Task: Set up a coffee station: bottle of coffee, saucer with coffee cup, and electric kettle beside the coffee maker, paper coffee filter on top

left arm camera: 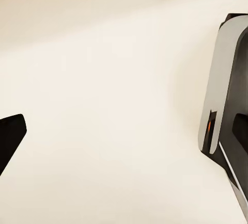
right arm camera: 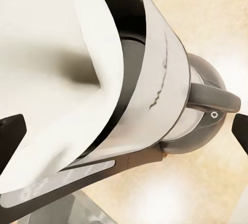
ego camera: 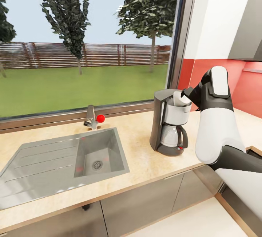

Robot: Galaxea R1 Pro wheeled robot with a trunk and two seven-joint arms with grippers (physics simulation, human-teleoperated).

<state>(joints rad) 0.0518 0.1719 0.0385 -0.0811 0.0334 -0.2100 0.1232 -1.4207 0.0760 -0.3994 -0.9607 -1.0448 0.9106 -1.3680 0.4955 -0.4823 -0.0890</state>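
On the countertop (ego camera: pixel 138 157), paper coffee filter (ego camera: pixel 181 98) tops coffee maker (ego camera: pixel 169 127).

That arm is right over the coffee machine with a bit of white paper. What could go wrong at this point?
The paper coffee filter stands tilted in the top of the coffee maker, so it might tip out once the arm leaves. The right gripper is close above the machine, so pulling away carelessly could drag the filter or nudge the machine. The coffee maker also stands fairly near the countertop front edge, so a hard knock could be costly.
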